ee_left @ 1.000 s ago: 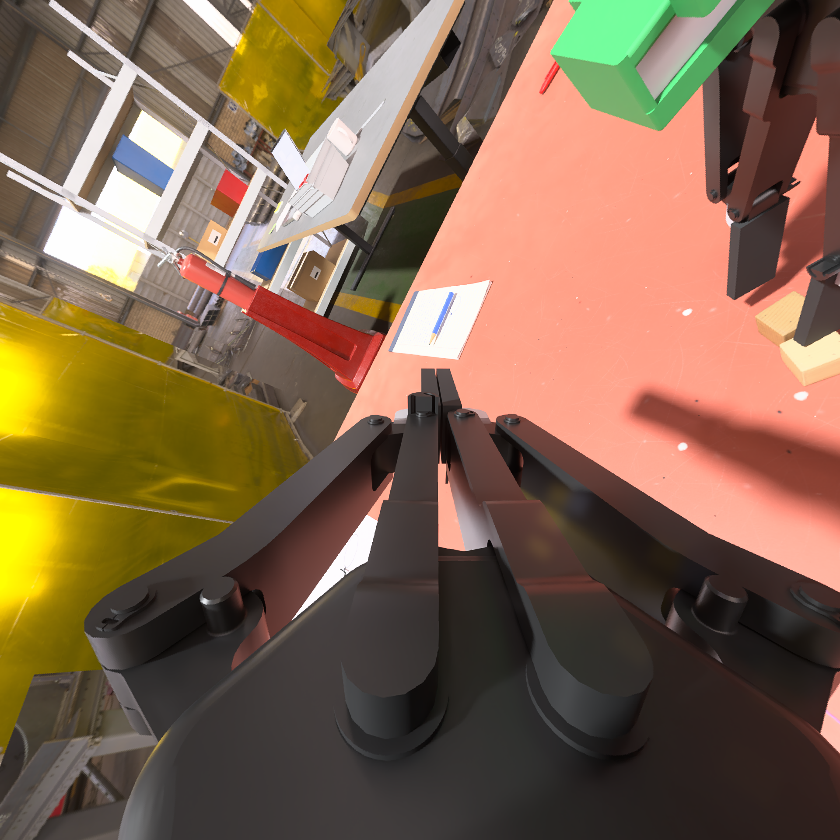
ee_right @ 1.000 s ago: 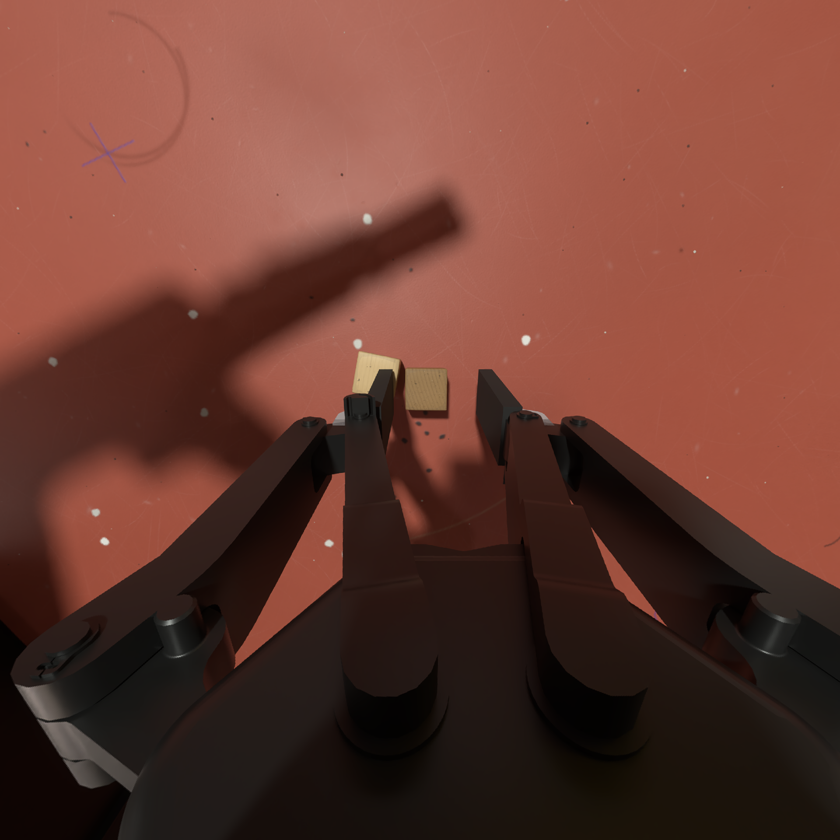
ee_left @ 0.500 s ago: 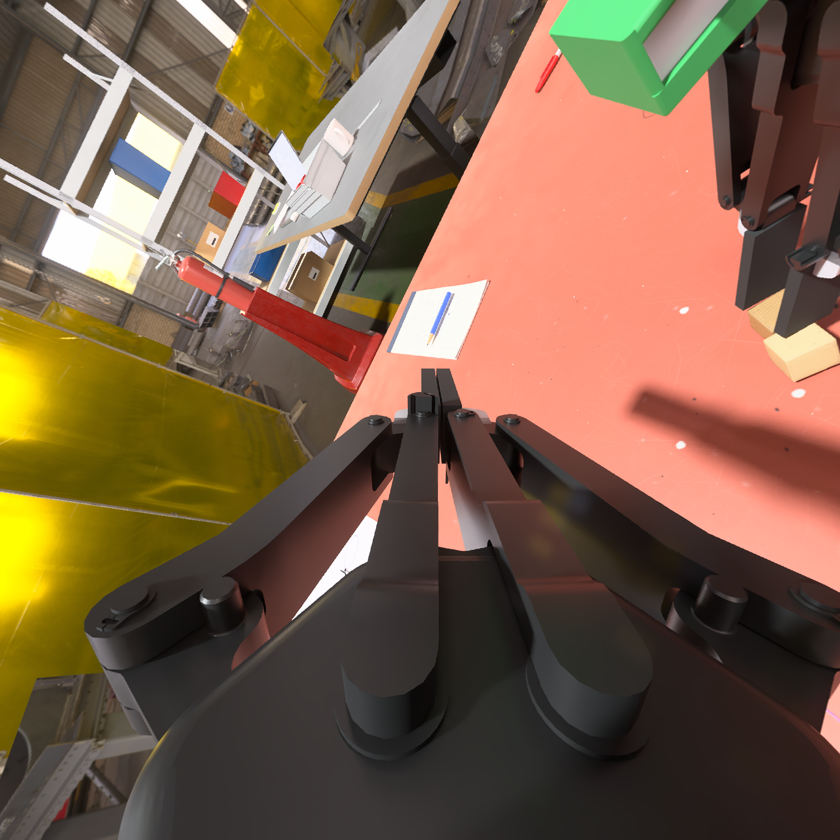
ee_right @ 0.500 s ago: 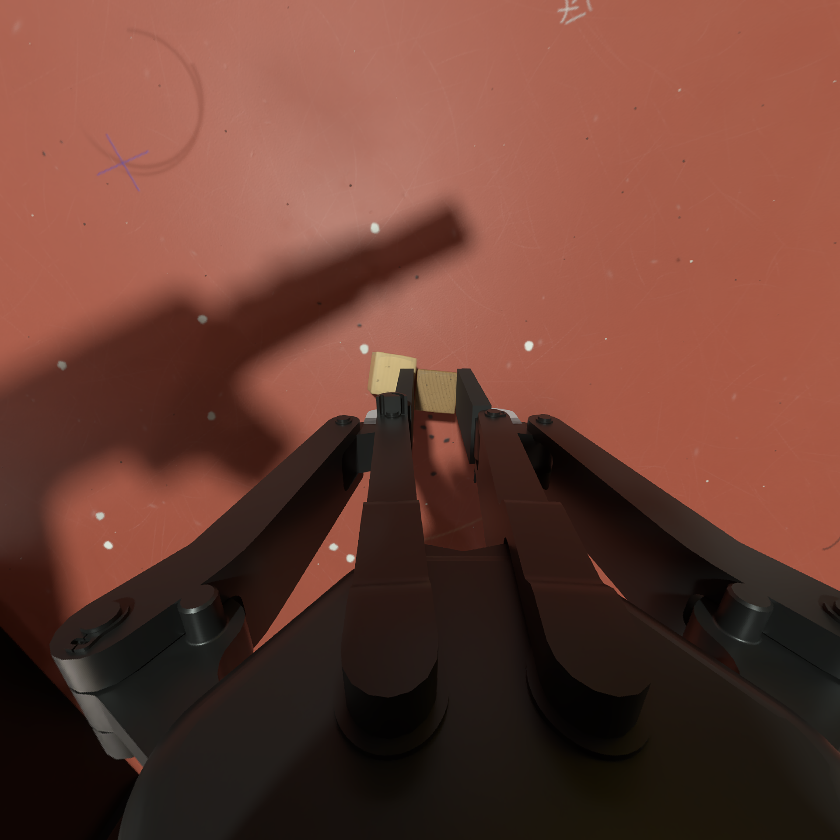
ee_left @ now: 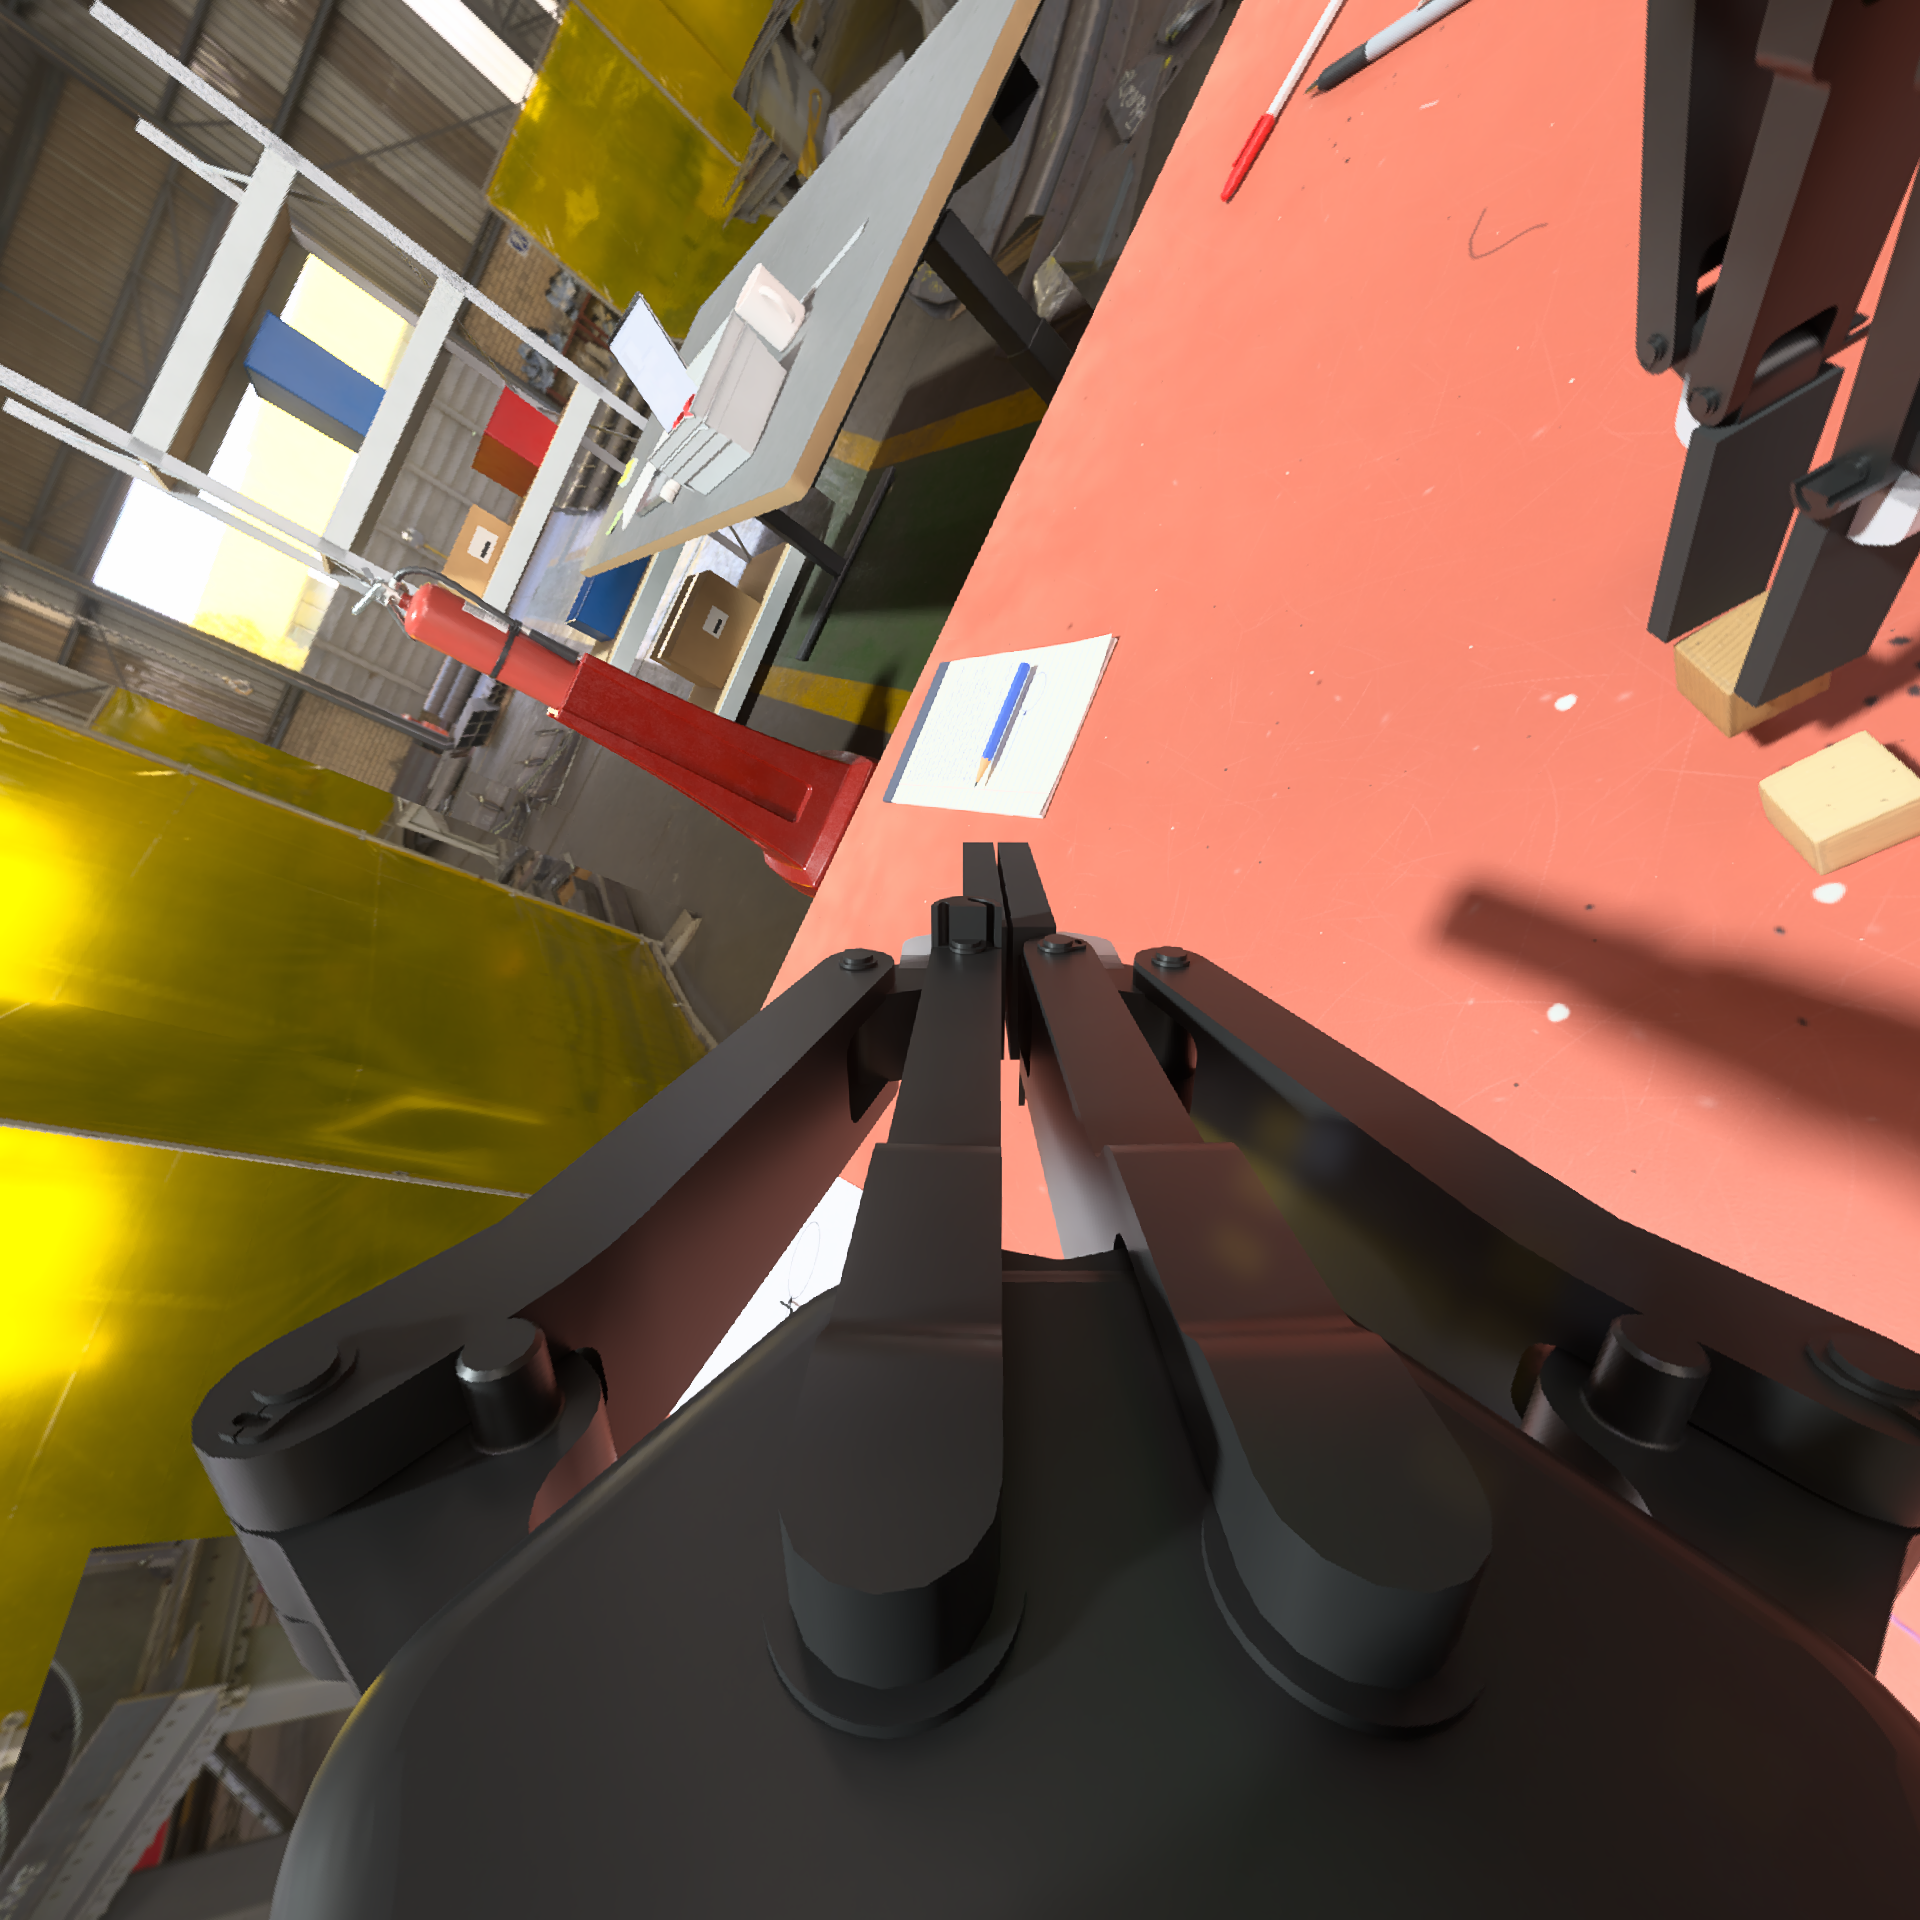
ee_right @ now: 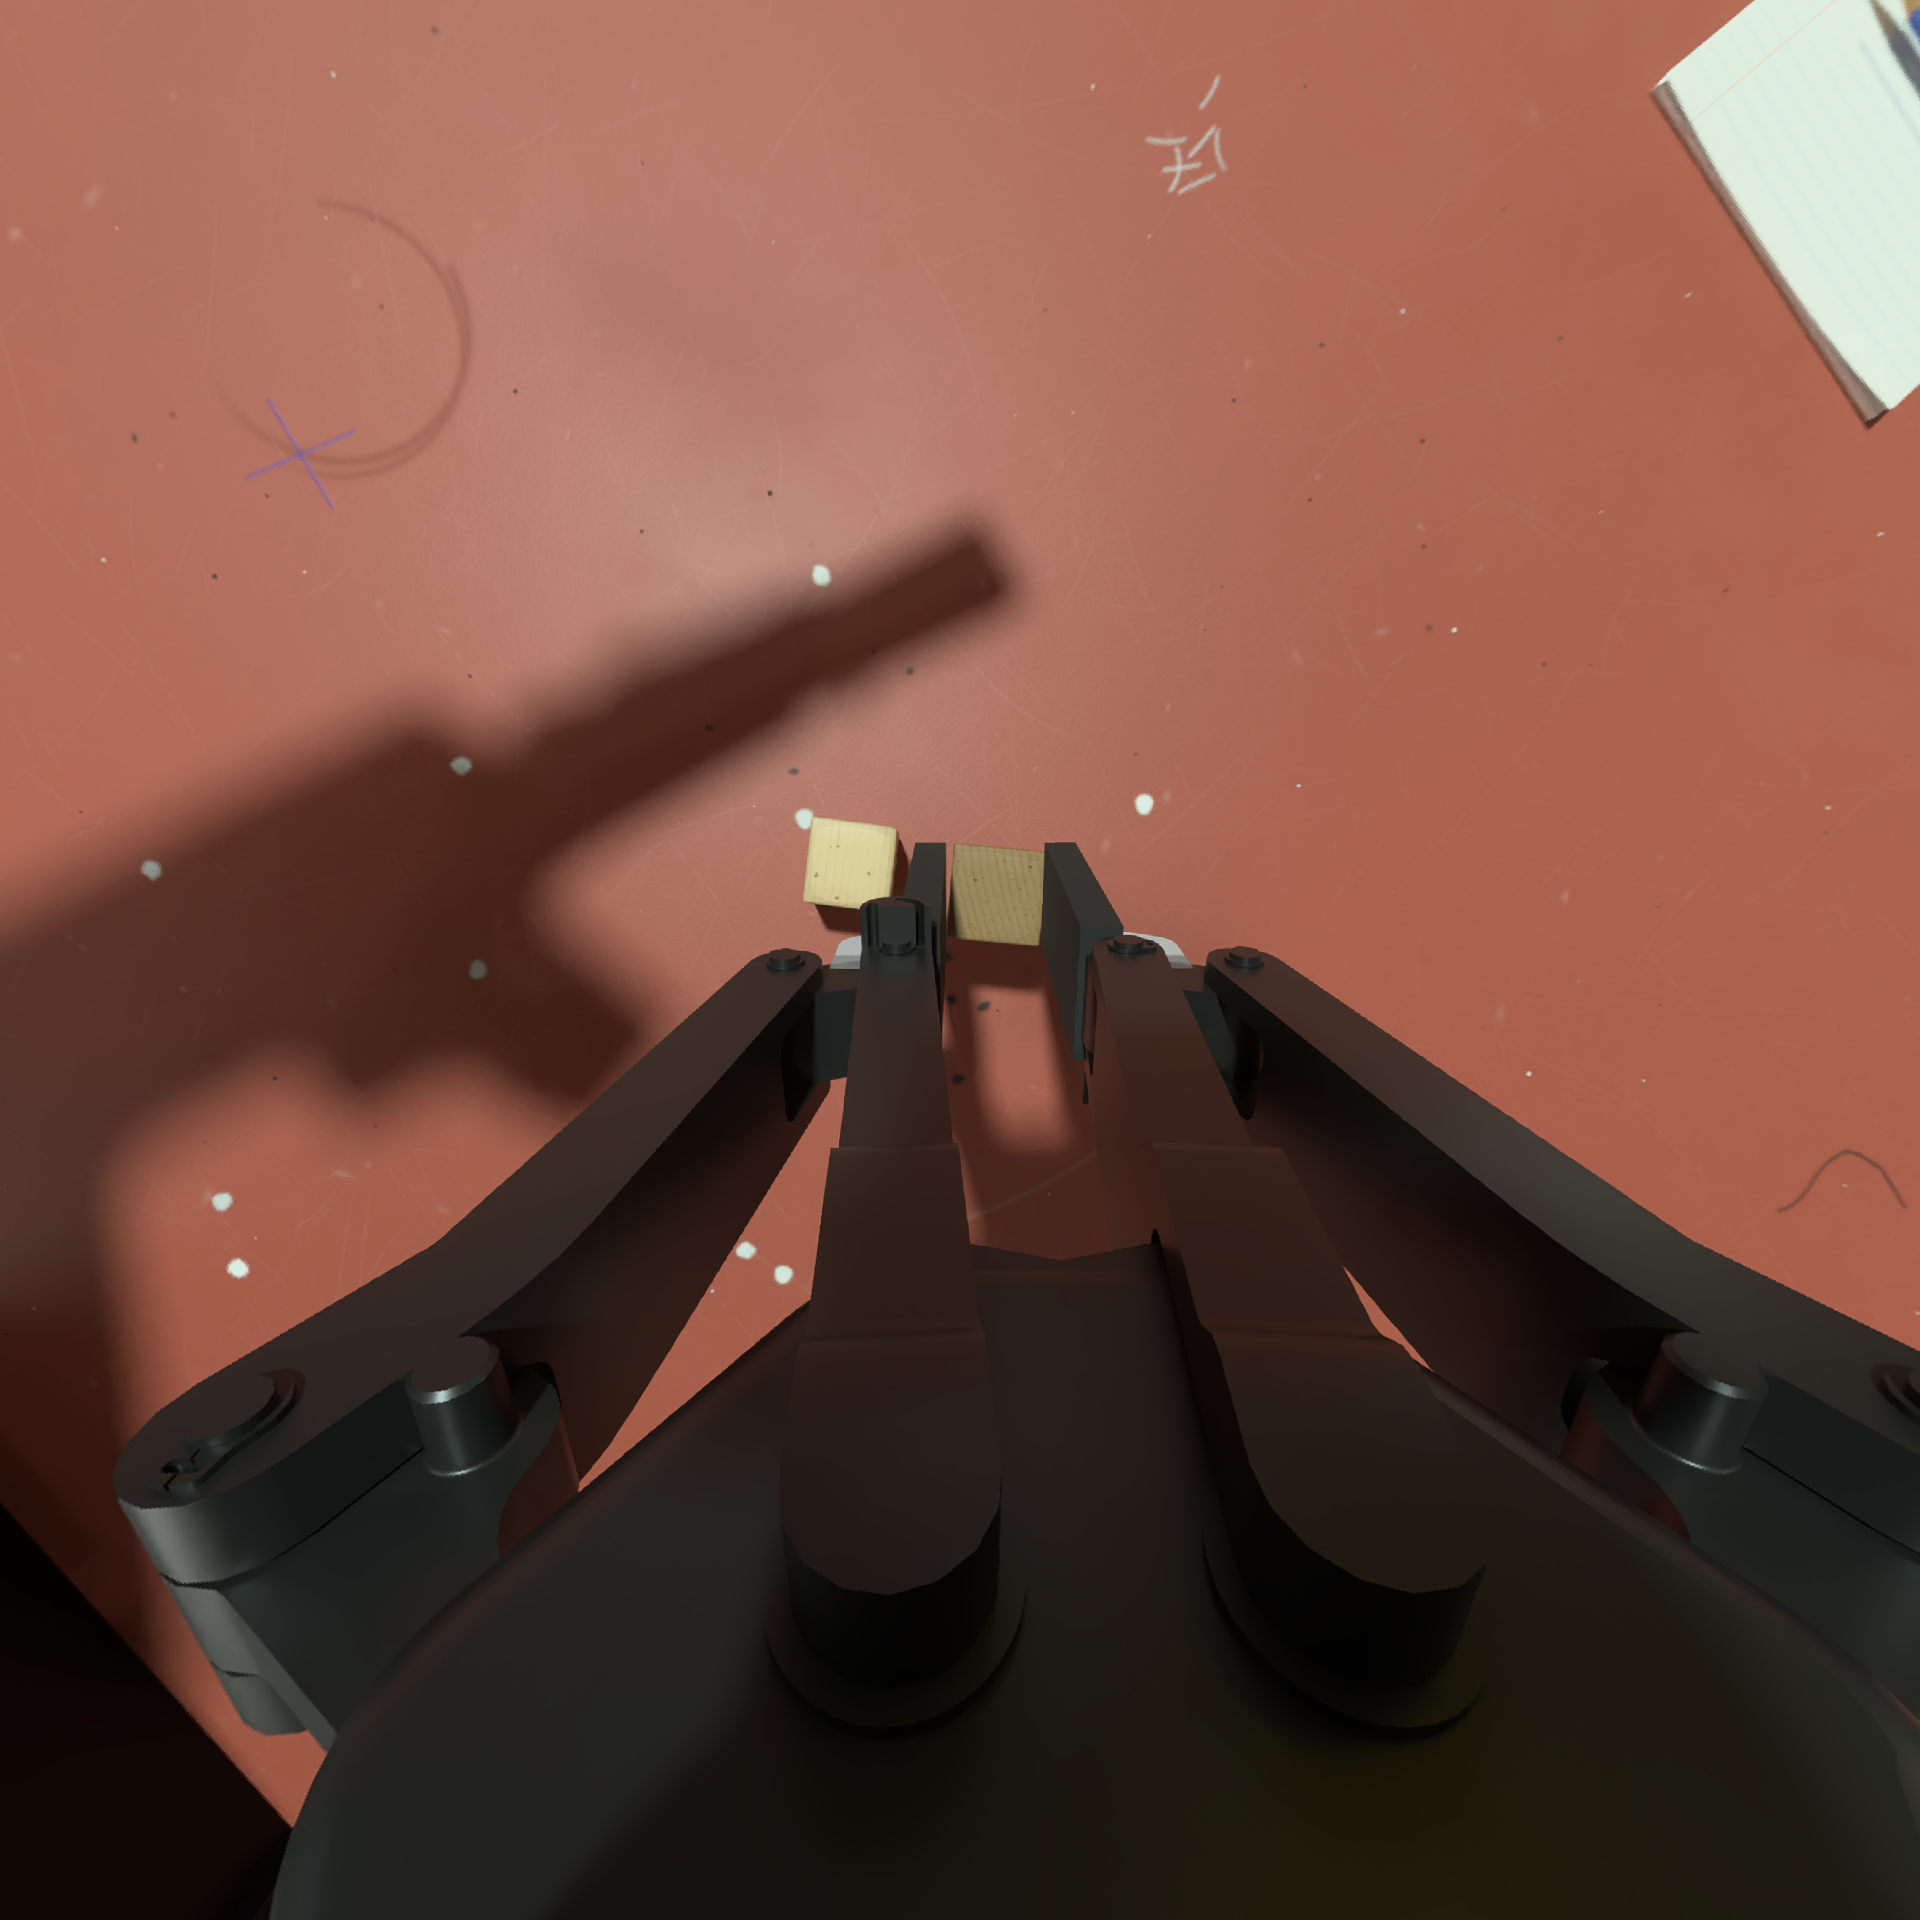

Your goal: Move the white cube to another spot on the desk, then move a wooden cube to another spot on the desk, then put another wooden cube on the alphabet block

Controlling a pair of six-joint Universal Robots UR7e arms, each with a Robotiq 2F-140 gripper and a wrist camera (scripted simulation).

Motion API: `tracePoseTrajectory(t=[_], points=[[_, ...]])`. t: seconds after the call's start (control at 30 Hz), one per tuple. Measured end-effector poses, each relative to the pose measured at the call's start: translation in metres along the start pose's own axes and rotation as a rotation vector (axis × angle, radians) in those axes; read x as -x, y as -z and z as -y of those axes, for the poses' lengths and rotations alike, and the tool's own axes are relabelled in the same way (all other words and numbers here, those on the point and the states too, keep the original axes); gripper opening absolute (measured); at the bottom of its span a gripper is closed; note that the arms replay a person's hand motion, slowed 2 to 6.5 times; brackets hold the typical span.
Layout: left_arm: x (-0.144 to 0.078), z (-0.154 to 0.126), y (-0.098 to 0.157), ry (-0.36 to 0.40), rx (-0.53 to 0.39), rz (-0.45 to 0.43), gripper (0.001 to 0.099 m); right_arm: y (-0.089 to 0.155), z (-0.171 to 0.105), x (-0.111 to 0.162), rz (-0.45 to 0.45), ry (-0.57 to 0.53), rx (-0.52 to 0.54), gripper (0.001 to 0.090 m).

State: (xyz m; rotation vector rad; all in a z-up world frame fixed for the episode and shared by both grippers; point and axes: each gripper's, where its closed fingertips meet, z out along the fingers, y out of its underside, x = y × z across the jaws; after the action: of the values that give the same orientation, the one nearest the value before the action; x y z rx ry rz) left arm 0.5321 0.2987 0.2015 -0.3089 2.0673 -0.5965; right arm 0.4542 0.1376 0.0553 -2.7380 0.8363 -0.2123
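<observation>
The left wrist view is bright: daylight blazes through the hall window point(ee_left: 208, 520), and glare whitens the yellow curtain point(ee_left: 62, 894). A soft-edged shadow point(ee_left: 1683, 997) crosses the desk point(ee_left: 1299, 520). The right wrist view is dimmer, with a broad blurred shadow point(ee_right: 499, 831). Both views are sharp, with straight lines staying straight out to the edges.

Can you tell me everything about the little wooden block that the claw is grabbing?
The darker wooden cube is a small tan block with fine grain and flat, square faces. It sits between the two black fingers of the right claw, one pressed against each side. In the left wrist view only its lower part shows below the fingers, with a shadow beside it on the red desk; whether it rests there or is just off it is unclear. A paler wooden cube lies close beside it, apart.
</observation>
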Motion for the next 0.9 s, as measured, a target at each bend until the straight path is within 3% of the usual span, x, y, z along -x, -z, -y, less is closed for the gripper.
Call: tracePoseTrajectory(t=[0.9], points=[[-0.001, -0.001, 0.0, -0.009, 0.008, -0.002, 0.001, 0.093, -0.003, -0.032, -0.161, -0.089, -0.249, 0.0252]])
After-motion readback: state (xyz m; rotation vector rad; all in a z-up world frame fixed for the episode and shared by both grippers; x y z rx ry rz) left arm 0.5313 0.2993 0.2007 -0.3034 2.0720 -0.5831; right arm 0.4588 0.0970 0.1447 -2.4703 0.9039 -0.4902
